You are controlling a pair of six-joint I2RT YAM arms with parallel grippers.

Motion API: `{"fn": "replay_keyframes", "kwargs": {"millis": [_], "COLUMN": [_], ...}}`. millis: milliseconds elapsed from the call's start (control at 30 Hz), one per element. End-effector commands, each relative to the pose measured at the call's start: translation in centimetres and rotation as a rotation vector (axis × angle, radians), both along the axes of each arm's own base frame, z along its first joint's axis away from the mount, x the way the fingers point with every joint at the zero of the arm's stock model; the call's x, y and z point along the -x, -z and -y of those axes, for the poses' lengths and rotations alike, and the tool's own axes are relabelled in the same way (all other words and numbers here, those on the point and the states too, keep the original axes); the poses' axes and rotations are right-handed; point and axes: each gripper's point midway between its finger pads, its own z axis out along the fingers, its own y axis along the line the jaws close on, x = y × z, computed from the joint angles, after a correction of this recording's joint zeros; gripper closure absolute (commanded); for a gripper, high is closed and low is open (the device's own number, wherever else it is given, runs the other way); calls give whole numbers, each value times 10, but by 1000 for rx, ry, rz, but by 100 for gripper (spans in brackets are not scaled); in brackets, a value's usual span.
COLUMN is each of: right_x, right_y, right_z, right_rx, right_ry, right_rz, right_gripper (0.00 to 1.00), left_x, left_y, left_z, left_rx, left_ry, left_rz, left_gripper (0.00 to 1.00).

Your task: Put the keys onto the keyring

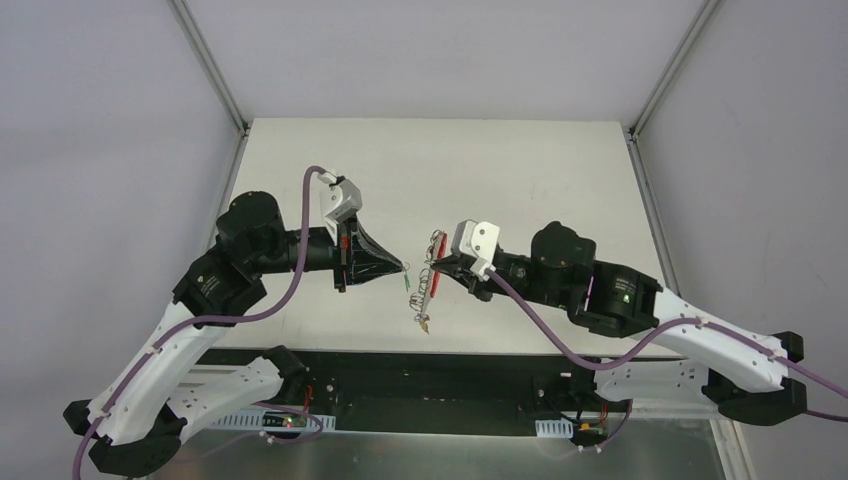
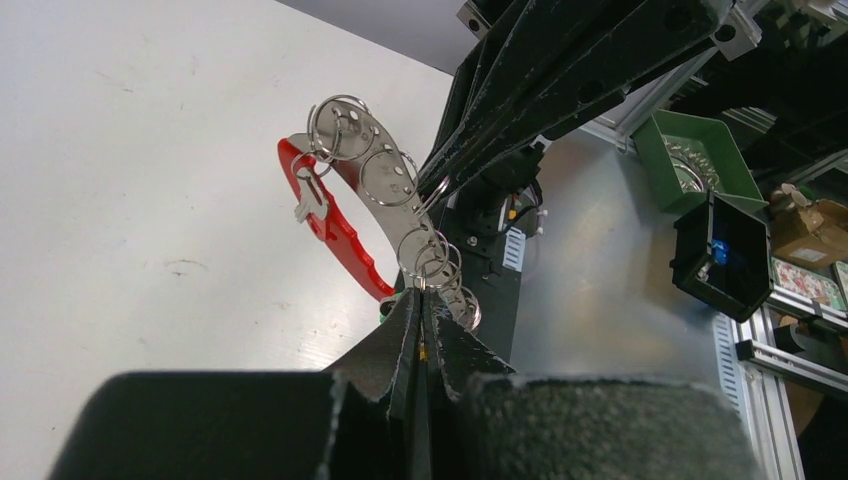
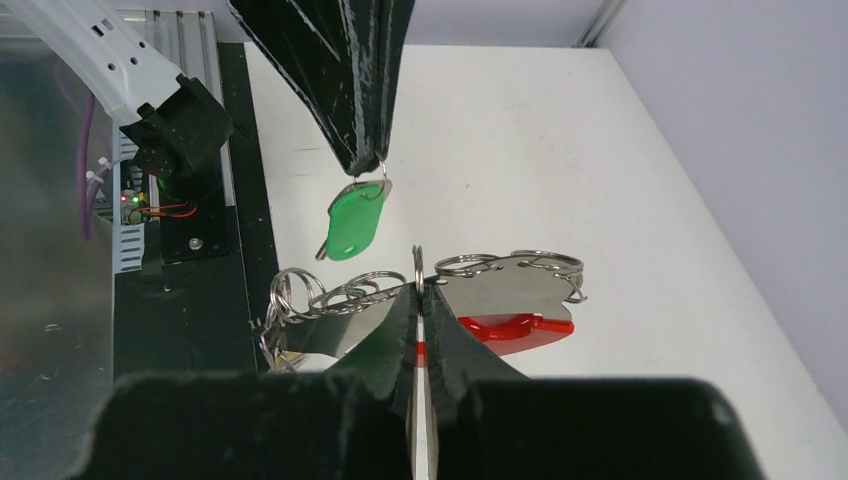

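Note:
The keyring [image 1: 432, 268] is a grey plate with a red part [image 3: 512, 328] and a row of silver wire rings [image 3: 350, 290]. It is held above the table. My right gripper [image 3: 418, 290] is shut on its edge. My left gripper [image 1: 402, 268] is shut on the small ring of a key with a green tag [image 3: 355, 222]. That key hangs from its tips just left of the keyring. In the left wrist view my left gripper [image 2: 424, 298] sits right under the keyring's [image 2: 370, 165] rings. One key [image 1: 424, 322] hangs from the keyring's near end.
The white table [image 1: 520, 180] lies below both grippers, with grey walls around it. A black frame strip [image 1: 440, 365] runs along the near edge. A green bin [image 2: 700, 150] and a black box [image 2: 725, 255] stand off the table.

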Motion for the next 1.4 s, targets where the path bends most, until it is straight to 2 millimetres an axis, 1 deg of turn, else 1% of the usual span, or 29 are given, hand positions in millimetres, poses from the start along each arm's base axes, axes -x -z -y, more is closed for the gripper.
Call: {"fn": "replay_keyframes", "kwargs": {"millis": [0, 267, 533, 1100, 1367], "right_x": [5, 7, 12, 22, 25], "right_y": [-33, -39, -37, -44, -42], "right_z": [-13, -22, -29, -22, -23], "right_rx": [-114, -132, -119, -151, -148], "right_ry": [-81, -104, -129, -145, -155], "right_rz": [142, 177, 190, 203, 205], "right_gripper": [100, 100, 100, 100, 100], "left_x": [5, 9, 8, 7, 7], "left_y": [-17, -21, -19, -16, -17], "left_z": [2, 3, 2, 1, 0], "left_rx": [39, 46, 44, 38, 37], "left_ry": [55, 84, 78, 70, 64], "left_rz": [75, 105, 107, 110, 116], "left_gripper": [100, 100, 100, 100, 100]}}
